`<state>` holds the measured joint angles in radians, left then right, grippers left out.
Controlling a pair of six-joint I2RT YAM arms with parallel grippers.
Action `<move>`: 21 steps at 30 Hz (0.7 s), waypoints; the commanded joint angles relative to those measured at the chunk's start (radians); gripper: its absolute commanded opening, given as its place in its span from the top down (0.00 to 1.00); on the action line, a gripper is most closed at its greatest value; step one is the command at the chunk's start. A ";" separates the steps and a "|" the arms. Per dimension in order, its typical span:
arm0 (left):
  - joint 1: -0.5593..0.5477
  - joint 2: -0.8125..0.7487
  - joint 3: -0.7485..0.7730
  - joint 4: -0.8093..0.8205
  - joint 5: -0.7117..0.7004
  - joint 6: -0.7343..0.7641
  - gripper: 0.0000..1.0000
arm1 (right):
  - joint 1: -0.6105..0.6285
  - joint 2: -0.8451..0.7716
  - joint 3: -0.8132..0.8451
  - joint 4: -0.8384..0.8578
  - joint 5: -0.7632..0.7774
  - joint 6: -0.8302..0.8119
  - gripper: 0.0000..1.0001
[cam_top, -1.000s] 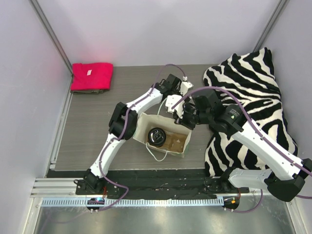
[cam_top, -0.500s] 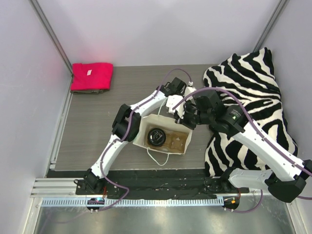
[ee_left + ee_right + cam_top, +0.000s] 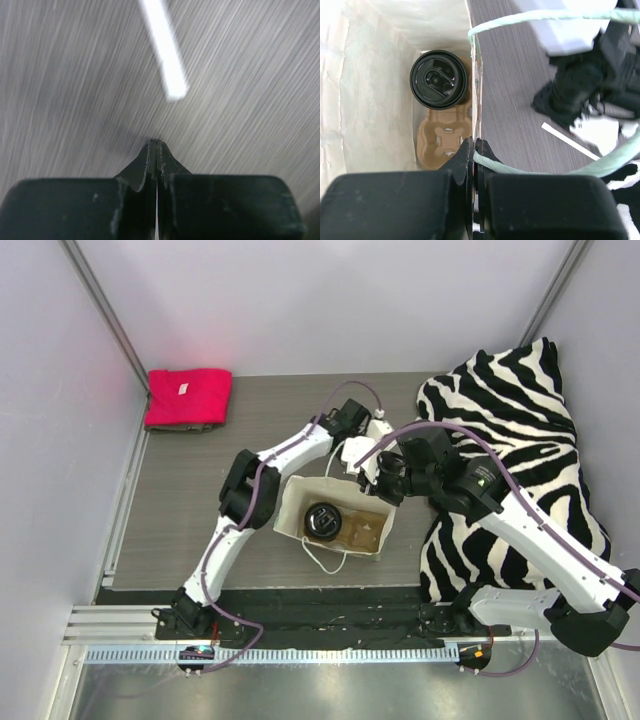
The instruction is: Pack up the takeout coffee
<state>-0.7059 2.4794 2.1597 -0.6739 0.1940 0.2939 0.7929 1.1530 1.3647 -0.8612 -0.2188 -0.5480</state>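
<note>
The right wrist view looks down into the white paper bag (image 3: 370,85). There the takeout coffee cup with its round black plastic lid (image 3: 438,80) stands in a beige pulp carrier (image 3: 445,137), upper centre of that frame. The right end effector (image 3: 474,146) is clenched, seemingly on the bag's rim. The left end effector (image 3: 156,145) is clenched on nothing over the grey wood-grain surface (image 3: 250,100). From overhead, a red folded cloth (image 3: 188,398) lies upper left and a zebra-print fabric (image 3: 520,440) lies right.

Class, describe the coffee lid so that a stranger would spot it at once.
Find the open white paper bag at the centre. Inside lies a beige moulded-pulp tray; the round black plastic lid at one end is the only dark thing inside.
</note>
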 commanded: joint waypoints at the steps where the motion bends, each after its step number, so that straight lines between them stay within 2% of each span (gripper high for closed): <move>1: 0.121 -0.133 -0.178 -0.110 -0.018 0.001 1.00 | 0.003 -0.035 -0.003 0.045 0.015 -0.015 0.99; 4: 0.146 -0.171 -0.192 -0.119 0.046 0.025 1.00 | 0.005 -0.039 -0.009 0.051 0.010 -0.013 0.99; 5: 0.148 -0.172 -0.184 -0.119 0.059 0.024 0.93 | 0.005 -0.039 -0.009 0.053 0.004 -0.013 0.99; 6: 0.146 -0.169 -0.164 -0.116 0.077 0.021 0.69 | 0.005 -0.042 -0.010 0.054 0.003 -0.013 0.99; 7: 0.144 -0.160 -0.147 -0.116 0.112 0.010 0.58 | 0.005 -0.041 -0.009 0.057 -0.002 -0.013 0.99; 9: 0.137 -0.111 -0.083 -0.118 0.136 -0.016 0.49 | 0.005 -0.042 -0.007 0.057 -0.005 -0.013 0.99; 16: 0.092 0.050 0.120 -0.087 0.153 -0.114 0.44 | 0.005 -0.052 0.005 0.037 -0.004 -0.010 0.99; 21: 0.048 0.142 0.213 -0.038 0.075 -0.148 0.36 | 0.006 -0.049 0.010 0.024 -0.010 -0.012 0.99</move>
<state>-0.6315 2.5511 2.3020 -0.7456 0.3058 0.1959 0.7929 1.1320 1.3518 -0.8577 -0.2195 -0.5510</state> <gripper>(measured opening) 0.629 0.042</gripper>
